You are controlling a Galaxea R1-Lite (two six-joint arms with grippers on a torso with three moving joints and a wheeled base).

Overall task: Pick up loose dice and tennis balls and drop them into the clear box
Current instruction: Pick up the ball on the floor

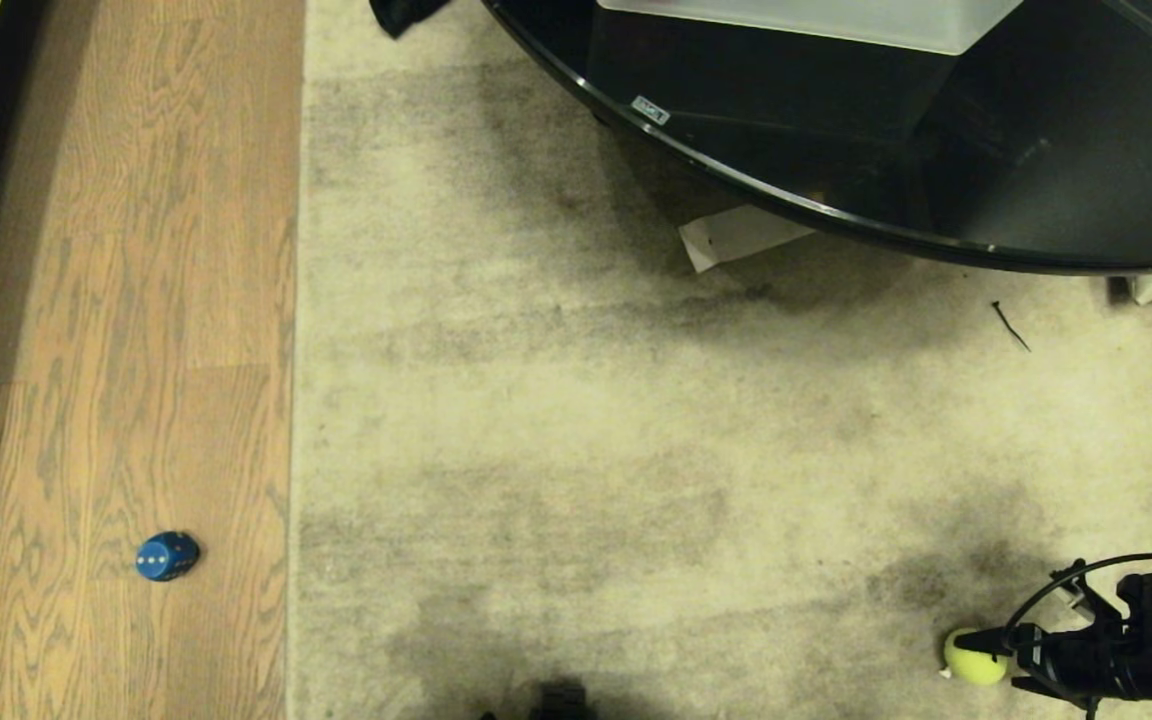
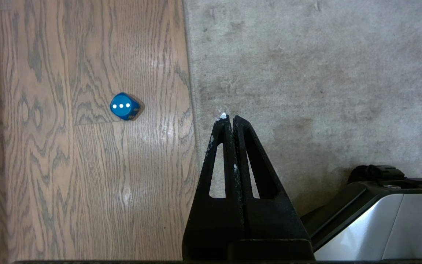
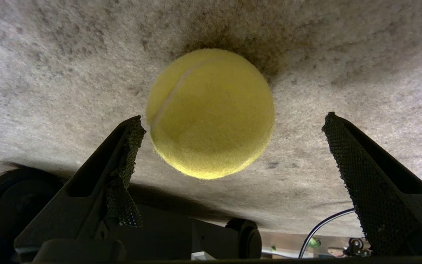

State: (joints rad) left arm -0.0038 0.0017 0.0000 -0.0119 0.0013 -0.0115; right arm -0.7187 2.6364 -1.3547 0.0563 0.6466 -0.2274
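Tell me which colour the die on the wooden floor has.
The die is blue with white pips, clearest in the left wrist view.

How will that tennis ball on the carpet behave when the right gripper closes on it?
The tennis ball is round, so a nudge probably rolls it, though the carpet should slow it. Its fuzz likely grips the right gripper's textured pads.

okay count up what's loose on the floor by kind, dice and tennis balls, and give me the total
Dice: 1, the blue die on the wood floor.
Tennis balls: 1, the tennis ball on the carpet at the open right gripper.
Total: 2
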